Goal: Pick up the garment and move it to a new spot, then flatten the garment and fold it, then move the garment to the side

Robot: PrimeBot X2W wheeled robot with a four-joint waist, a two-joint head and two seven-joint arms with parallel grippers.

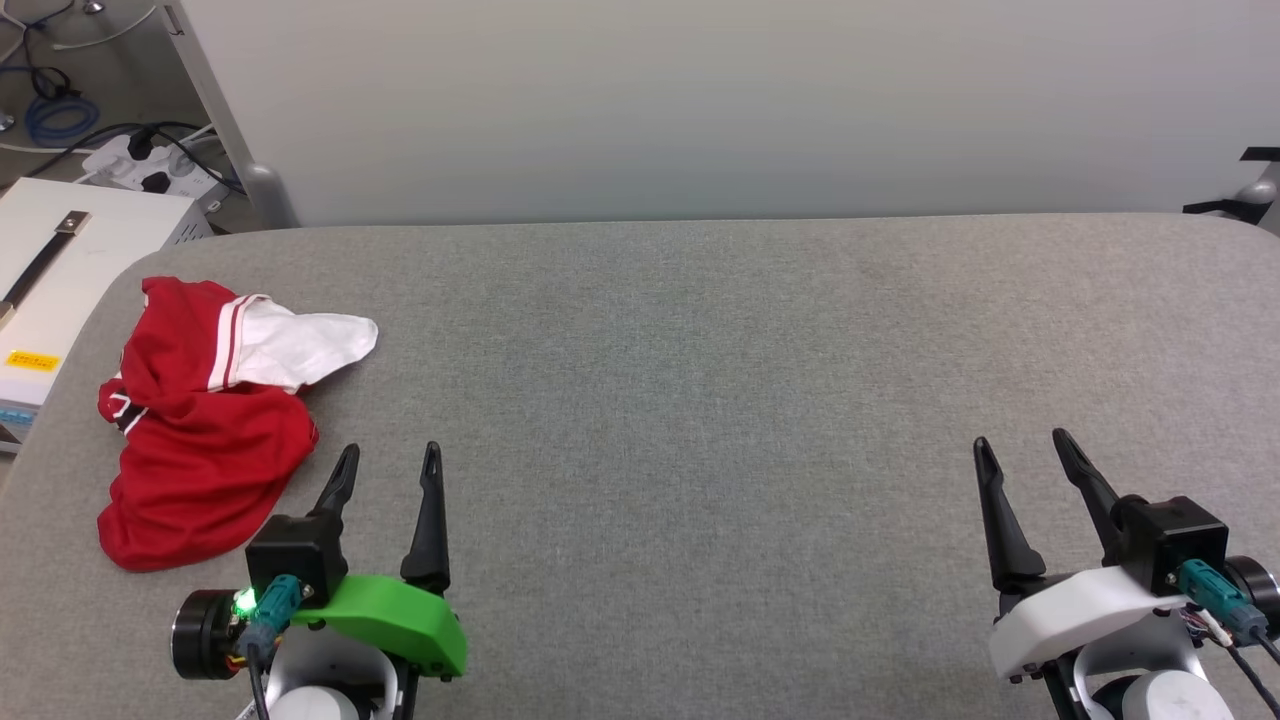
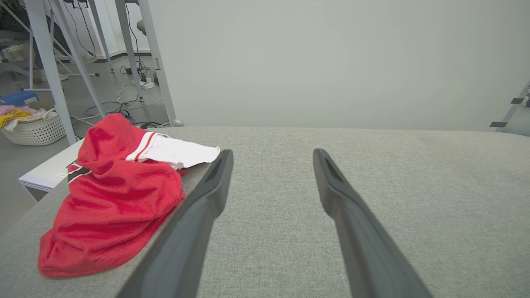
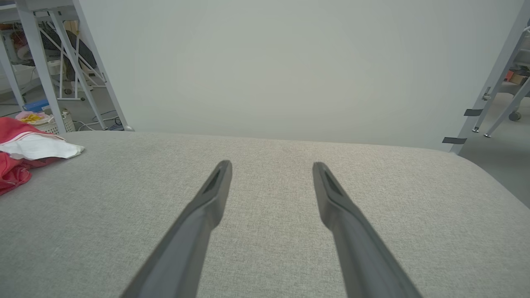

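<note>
The garment (image 1: 205,420) is a red jersey with a white sleeve and striped trim, lying crumpled in a heap at the table's left edge. Its lettering is hidden in the folds. In the left wrist view the garment (image 2: 114,194) lies just left of my left finger. At the far left of the right wrist view, part of the garment (image 3: 25,153) shows. My left gripper (image 1: 390,463) is open, a little to the right of the heap and apart from it. My right gripper (image 1: 1020,447) is open at the lower right, far from the cloth, with nothing between its fingers.
The grey fabric-covered table (image 1: 700,400) spreads wide between the two grippers. A white box (image 1: 60,280) and a power strip with cables (image 1: 150,170) sit beyond the table's left edge. A laundry basket (image 2: 35,126) stands on the floor. A pale wall runs behind the table.
</note>
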